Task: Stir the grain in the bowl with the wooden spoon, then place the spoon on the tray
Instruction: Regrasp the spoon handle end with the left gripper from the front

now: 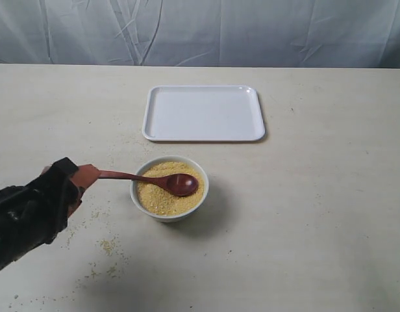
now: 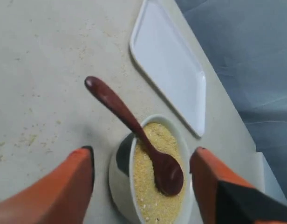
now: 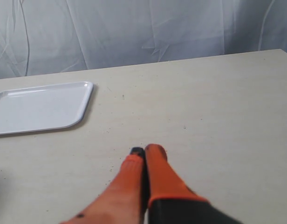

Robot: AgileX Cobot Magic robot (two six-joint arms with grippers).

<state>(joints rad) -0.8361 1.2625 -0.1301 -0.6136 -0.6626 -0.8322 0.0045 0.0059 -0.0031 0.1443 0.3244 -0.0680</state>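
The small white bowl (image 1: pixel 169 211) (image 2: pixel 119 182) stands at the table's middle front, filled with golden-yellow grain (image 1: pixel 158 195) (image 2: pixel 146 196). The dark reddish-brown wooden spoon (image 1: pixel 180 184) (image 2: pixel 167 173) lies with its head on the grain and its handle sticking out over the rim to the left. My left gripper (image 1: pixel 80 192) (image 2: pixel 143 151) is open at the handle's end, touching nothing. The white tray (image 1: pixel 203 113) (image 2: pixel 174 65) (image 3: pixel 38 106) lies empty behind the bowl. My right gripper (image 3: pixel 144 150) is shut and empty over bare table, out of the exterior view.
Spilled grains (image 1: pixel 108 246) are scattered on the table left of and in front of the bowl. A grey cloth backdrop (image 1: pixel 200 29) hangs along the table's far edge.
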